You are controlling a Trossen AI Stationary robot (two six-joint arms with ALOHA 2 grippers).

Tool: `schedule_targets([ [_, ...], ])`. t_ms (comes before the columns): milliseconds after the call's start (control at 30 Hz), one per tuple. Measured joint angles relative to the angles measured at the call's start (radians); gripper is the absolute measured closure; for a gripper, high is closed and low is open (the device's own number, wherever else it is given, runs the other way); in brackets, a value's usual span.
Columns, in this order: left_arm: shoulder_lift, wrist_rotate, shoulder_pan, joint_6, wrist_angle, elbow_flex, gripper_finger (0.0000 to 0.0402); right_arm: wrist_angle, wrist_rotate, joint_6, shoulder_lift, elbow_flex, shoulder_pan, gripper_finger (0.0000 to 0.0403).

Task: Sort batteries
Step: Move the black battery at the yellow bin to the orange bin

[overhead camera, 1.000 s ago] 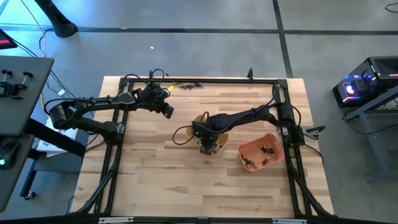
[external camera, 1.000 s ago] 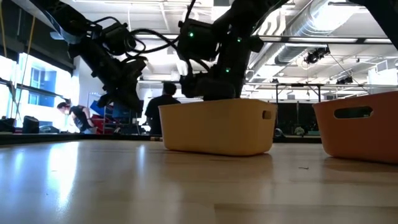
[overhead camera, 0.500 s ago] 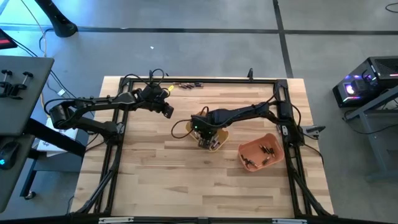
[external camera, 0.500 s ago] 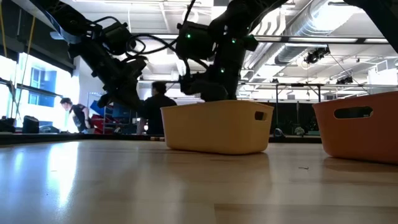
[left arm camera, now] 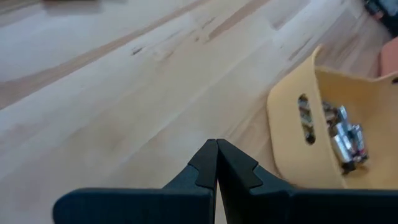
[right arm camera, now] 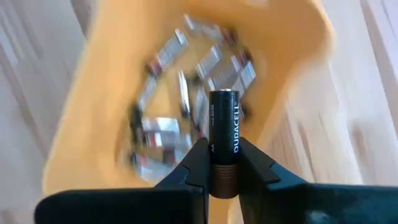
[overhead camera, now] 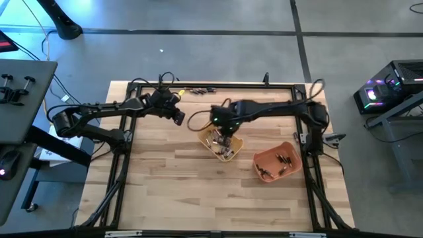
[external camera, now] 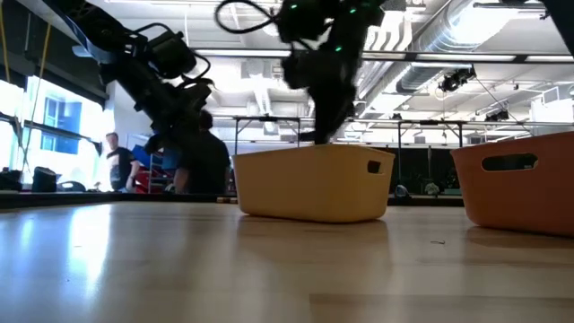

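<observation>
Pale, smooth wood grain on the table (overhead camera: 165,192); matt yellow plastic tray (right arm camera: 292,81); glossy black-and-copper Duracell battery (right arm camera: 224,140); shiny silvery metal batteries (right arm camera: 217,65) inside.

Seen from above: wooden tabletop (overhead camera: 165,192) carrying yellow tray (overhead camera: 221,145) of batteries (overhead camera: 225,151) mid-table and orange tray (overhead camera: 278,162) toward the right. Right gripper (overhead camera: 221,125) poised over yellow tray's far rim; left gripper (overhead camera: 177,116) waiting well apart, far-left.

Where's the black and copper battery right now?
The black and copper battery is pinched in the right gripper, above the yellow tray near the table's middle.
</observation>
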Motion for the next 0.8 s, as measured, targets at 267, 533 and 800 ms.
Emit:
schedule_targets([
  [267,0.0,0.117,0.064,-0.04,0.116,0.004,0.0401,-0.152,-0.083,0.333,-0.265,-0.188,0.08,0.0372],
  [533,0.0,0.155,0.086,-0.05,0.146,0.004,0.0402,-0.159,-0.171,0.889,-0.479,-0.503,0.354,0.0372],
  [800,0.0,0.166,0.085,-0.139,0.162,0.028,0.0401,-0.164,-0.262,1.063,-0.528,-0.671,0.375,0.0302],
])
